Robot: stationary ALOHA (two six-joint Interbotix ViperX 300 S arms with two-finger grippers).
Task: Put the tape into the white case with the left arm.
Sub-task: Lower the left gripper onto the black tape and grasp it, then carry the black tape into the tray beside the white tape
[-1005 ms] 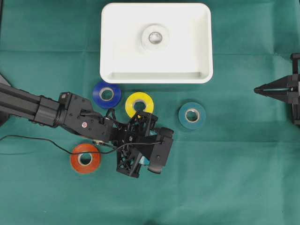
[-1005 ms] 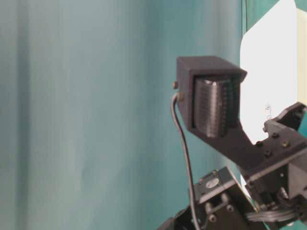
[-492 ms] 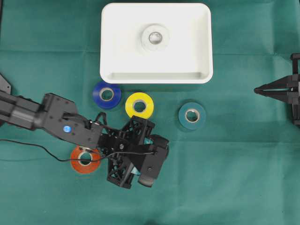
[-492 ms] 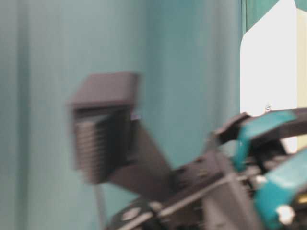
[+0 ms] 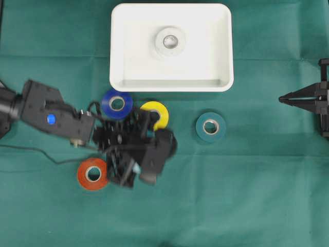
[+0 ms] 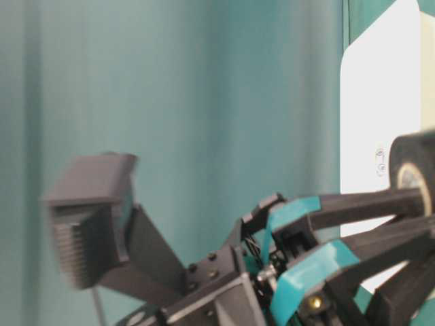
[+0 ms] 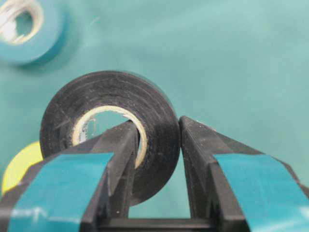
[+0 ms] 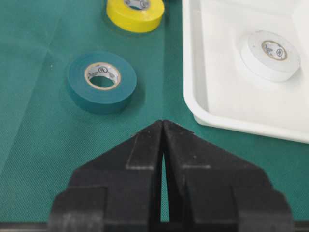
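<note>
Small printed marks are showing inside the core of the teal tape roll point(image 8: 102, 81), with the letters UL reading legibly.

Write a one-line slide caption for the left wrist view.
Left hand pinches the wall of a black tape roll, held above the green cloth.

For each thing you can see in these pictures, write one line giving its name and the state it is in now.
Left gripper: shut on the black tape, one finger through its hole.
Black tape: held, clear of the cloth.
Right gripper: shut, empty.
White case: holds the white tape.
White tape: lying flat in the case.
Blue, yellow, teal, orange tapes: flat on the cloth.
</note>
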